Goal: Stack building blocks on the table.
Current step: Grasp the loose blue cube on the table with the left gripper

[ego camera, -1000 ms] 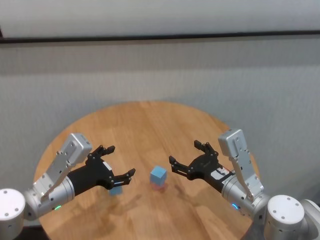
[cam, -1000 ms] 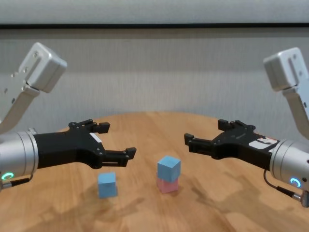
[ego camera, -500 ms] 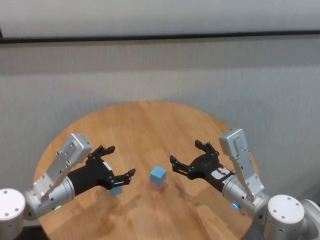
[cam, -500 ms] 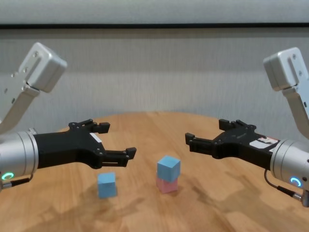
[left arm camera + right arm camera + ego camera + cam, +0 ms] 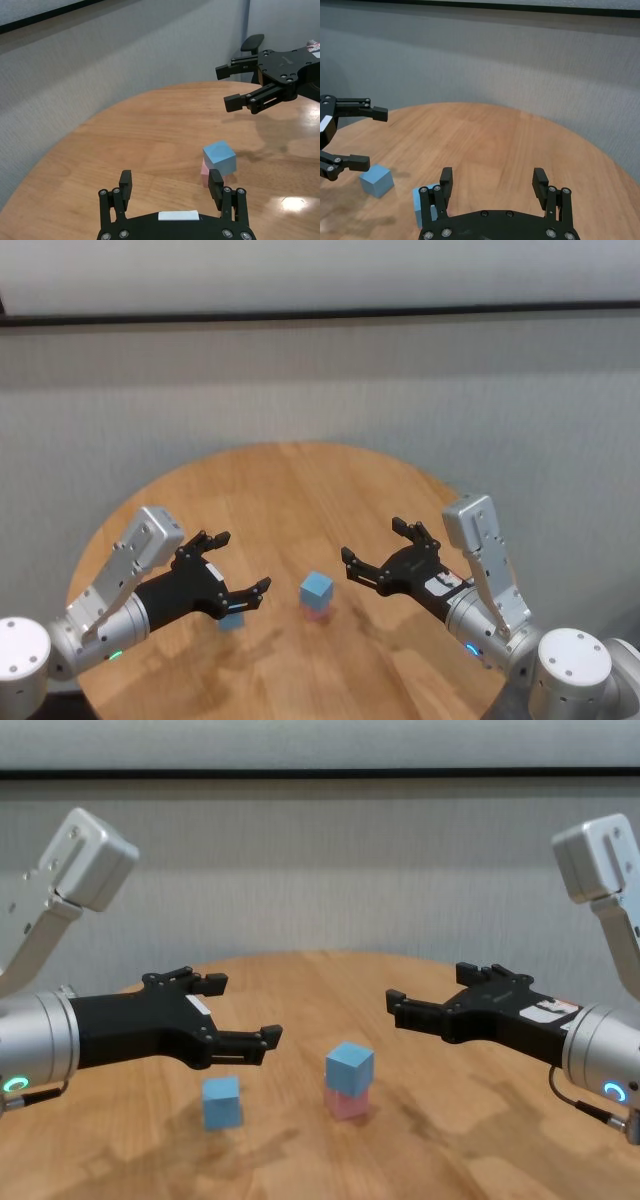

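Left gripper (image 5: 245, 1012) spread, empty; drop squarely over loose blue block (image 5: 222, 1102) at stack's (image 5: 349, 1081) nine o'clock. Right gripper (image 5: 435, 1003) spread, idle.

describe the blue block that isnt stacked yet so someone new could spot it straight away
Start at the round wooden table and find the two-block stack near its middle, a blue block on a pink block. Toward the robot's left, below the open left tool, sits the lone blue block. It alone rests directly on the wood with nothing under or on it.
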Controlling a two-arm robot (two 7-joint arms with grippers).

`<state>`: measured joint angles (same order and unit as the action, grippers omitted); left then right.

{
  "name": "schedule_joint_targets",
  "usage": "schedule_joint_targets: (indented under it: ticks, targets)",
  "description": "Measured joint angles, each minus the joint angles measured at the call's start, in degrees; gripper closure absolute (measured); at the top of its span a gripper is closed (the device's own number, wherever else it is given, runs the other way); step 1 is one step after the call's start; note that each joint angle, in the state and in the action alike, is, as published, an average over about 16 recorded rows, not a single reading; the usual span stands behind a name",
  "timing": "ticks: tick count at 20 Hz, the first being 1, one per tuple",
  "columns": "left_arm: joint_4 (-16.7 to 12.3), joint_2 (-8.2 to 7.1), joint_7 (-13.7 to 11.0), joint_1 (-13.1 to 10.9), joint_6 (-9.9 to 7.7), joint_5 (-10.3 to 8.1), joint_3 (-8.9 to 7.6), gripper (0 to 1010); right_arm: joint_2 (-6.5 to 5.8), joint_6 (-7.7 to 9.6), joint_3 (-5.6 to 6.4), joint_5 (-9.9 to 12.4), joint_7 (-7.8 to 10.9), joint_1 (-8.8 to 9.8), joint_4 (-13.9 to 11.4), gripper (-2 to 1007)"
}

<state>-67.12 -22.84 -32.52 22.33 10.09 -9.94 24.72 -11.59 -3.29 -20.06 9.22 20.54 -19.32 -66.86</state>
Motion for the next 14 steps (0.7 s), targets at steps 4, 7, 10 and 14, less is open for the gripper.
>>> schedule_joint_targets:
  ticks: [4, 7, 10, 14]
  targets:
    - [0.0, 0.0, 0.0, 0.0, 0.0, 0.0, 0.0, 7, -0.18, 0.67, -0.07, -0.2, -0.28, -0.18, 0.1, 0]
    - [-0.02, -0.15, 0.09, -0.12, -0.04, -0.03, -0.06, 7, -0.31, 1.24, -0.16, -0.42, -0.51, -0.31, 0.17, 0]
    - [-0.11, -0.57, 0.27, -0.52, -0.2, -0.16, -0.31, 7, -0.41, 1.71, -0.23, -0.65, -0.71, -0.42, 0.26, 0]
    - [-0.26, -1.4, 0.57, -1.37, -0.6, -0.45, -0.87, 7, -0.52, 2.18, -0.28, -0.88, -0.85, -0.54, 0.37, 0]
